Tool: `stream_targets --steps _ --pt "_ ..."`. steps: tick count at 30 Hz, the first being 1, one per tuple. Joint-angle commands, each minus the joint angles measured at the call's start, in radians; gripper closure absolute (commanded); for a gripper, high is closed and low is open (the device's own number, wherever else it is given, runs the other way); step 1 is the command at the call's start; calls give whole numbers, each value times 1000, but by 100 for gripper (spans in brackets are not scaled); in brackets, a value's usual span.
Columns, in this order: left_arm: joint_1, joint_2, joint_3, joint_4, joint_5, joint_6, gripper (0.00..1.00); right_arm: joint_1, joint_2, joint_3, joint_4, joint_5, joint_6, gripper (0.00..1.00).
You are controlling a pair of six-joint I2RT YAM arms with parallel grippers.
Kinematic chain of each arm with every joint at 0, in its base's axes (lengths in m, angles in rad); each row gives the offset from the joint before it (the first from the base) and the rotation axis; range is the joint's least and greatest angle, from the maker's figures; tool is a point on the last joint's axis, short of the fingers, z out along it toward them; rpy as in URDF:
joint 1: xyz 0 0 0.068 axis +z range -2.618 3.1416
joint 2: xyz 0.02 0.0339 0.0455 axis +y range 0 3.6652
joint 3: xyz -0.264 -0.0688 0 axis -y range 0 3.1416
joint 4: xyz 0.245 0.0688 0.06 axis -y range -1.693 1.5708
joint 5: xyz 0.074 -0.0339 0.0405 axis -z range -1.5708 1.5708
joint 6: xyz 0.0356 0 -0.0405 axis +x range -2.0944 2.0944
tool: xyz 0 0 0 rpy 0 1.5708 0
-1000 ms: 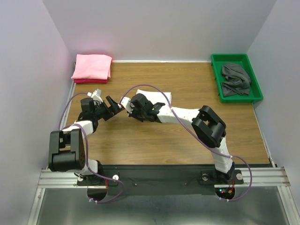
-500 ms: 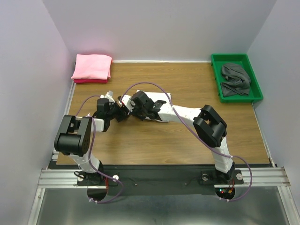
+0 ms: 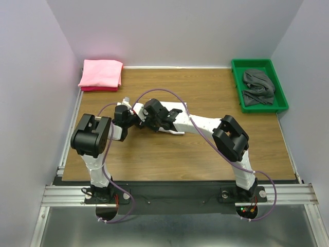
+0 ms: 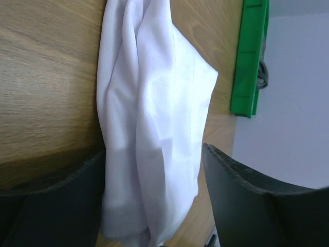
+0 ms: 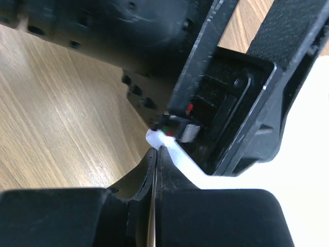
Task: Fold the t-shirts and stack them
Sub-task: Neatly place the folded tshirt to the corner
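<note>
The white t-shirt (image 4: 154,118) lies bunched on the wooden table (image 3: 205,149), running lengthwise between the spread fingers of my left gripper (image 4: 153,154). I cannot tell whether either pad touches it. The right gripper (image 5: 154,153) is pinched closed on only a sliver of the shirt's edge, right at its fingertips, with the left gripper's housing just ahead of them. My worry is that the two heads are nearly touching, so any pull could knock them together. So thin a bite could also slip free. Closing the left on that bunch may trap extra layers and skew the fold.
</note>
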Motion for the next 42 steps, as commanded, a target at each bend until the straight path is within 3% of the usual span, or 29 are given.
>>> stream_targets --steps 1,13,16,17,18,19,22,24,27,28,34,42 --pt "-12 49 35 0 -27 -36 23 -7 -65 51 5 -17 18 99" --pt "-33 114 110 5 -14 -73 54 -16 -72 66 -7 -16 25 99" --pt "-35 98 135 -29 -25 -29 79 -27 -69 74 -7 -16 39 99" --pt "-32 75 157 -94 -37 18 93 -35 -68 78 -18 -2 47 99" --pt "-29 63 168 -112 -57 48 98 -39 -71 80 -24 0 53 98" --pt "-27 51 179 -138 -67 77 100 -59 -80 74 -32 -5 59 80" --pt "-19 23 262 -296 -99 224 100 -116 -114 57 -64 -28 91 40" --pt "-10 11 309 -368 -120 328 100 -145 -131 52 -82 -46 114 29" --pt "-9 2 401 -507 -160 451 100 -206 -174 43 -120 -75 133 4" --pt "-7 -5 418 -526 -184 527 100 -235 -183 40 -139 -80 139 0" --pt "7 17 647 -722 -304 789 100 -344 -241 16 -185 -94 145 0" --pt "149 196 1053 -888 -188 1014 100 -392 -266 -40 -191 -83 143 0"
